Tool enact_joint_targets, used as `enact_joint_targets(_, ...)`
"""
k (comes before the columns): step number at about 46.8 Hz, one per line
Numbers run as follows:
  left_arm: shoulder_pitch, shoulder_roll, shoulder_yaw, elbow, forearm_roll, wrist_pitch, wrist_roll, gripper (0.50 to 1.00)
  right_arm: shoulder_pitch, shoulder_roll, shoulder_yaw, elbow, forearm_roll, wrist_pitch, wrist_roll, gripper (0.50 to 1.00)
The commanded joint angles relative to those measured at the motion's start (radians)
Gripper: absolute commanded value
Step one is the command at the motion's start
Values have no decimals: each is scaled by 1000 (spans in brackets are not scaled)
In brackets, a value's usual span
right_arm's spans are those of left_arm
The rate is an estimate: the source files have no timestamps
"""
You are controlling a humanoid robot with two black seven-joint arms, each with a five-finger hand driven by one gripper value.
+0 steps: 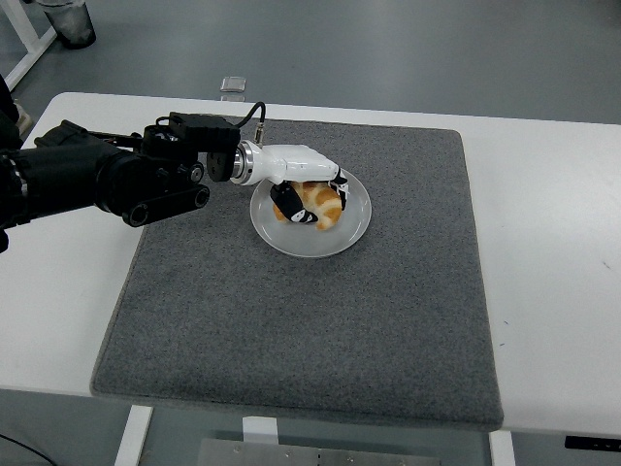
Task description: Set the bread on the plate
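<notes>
A golden-brown piece of bread [316,204] rests on the white round plate [342,236], which sits on the grey mat [320,320]. My left hand [309,198], white with black fingers, reaches in from the left over the plate. Its fingers are still curled around the bread, which lies low against the plate's surface. The right arm is out of view.
The grey mat covers the middle of the white table [553,252]. A small clear object [232,87] stands at the table's far edge. A dark bin [68,21] stands on the floor at the top left.
</notes>
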Motion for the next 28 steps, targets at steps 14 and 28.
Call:
enact_joint_targets(14,18,0,2,1,-1,14,0,500,0,0,0,0,0,0,1,952)
enact_joint_targets(28,30,0,-1,1,-8,16,0,794,0,0,0,0,0,0,1,952)
